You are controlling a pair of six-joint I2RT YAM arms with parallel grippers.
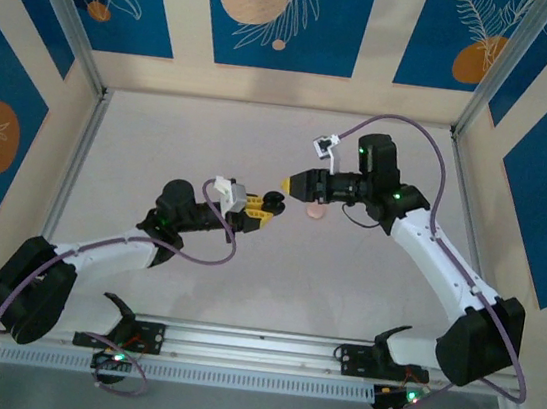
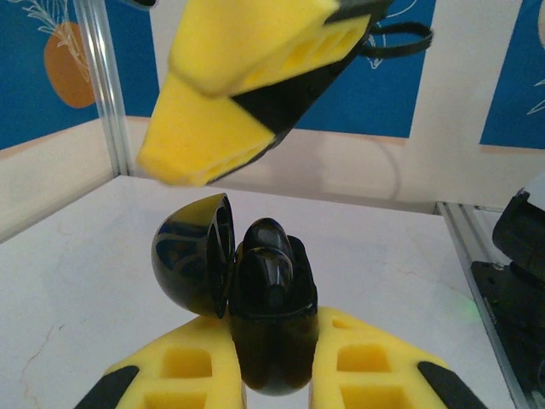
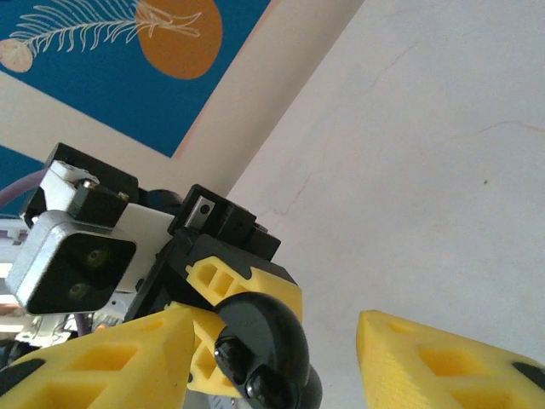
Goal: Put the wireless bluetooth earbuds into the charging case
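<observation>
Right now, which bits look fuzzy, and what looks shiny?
Left wrist view: the right pincer looms soft and blurred, while the charging case shows bright glints. Right wrist view: the near yellow fingers are fuzzy, the case sharper and gleaming.

The charging case (image 2: 272,324) sits between the two fingers of the left gripper (image 2: 272,362) and touches both. Its lid (image 2: 192,264) stands flipped up on the left side of the case. What may be an earbud (image 2: 266,247) sits in the top of the case. The right gripper (image 1: 289,182) hangs just above and in front of the case, its fingers partly open. A small round thing (image 1: 315,211) lies on the table (image 1: 161,139) under the right gripper.
</observation>
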